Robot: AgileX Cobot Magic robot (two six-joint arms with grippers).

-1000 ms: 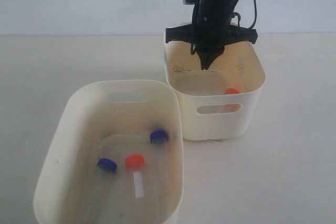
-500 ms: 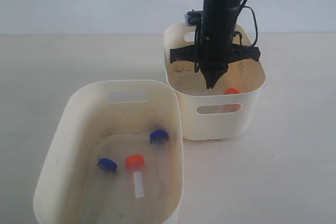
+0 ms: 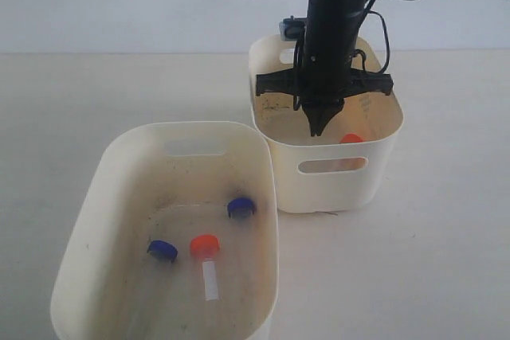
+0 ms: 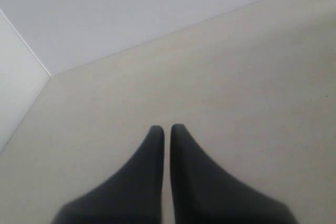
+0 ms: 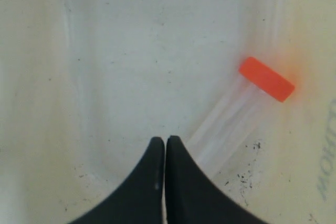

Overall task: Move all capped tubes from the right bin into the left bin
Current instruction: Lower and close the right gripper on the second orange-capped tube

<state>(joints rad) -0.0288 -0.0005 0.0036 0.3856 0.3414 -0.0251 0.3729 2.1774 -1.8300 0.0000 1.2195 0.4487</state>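
My right gripper points straight down inside the right bin, shut and holding nothing. In the right wrist view its tips hover just beside a clear capped tube with an orange cap, which lies on the bin floor; the exterior view shows that cap past the near wall. The left bin holds three capped tubes: two with blue caps, and an orange-capped one with a white label. My left gripper is shut over bare table.
The two cream bins stand close together, the left bin's far corner almost against the right bin's near wall. Pale tabletop surrounds them, with a light wall behind. The right arm's black body rises above the right bin.
My right gripper has come down deeper into the right bin, still shut, and has hardly moved in the last half second. The tubes have not shifted.
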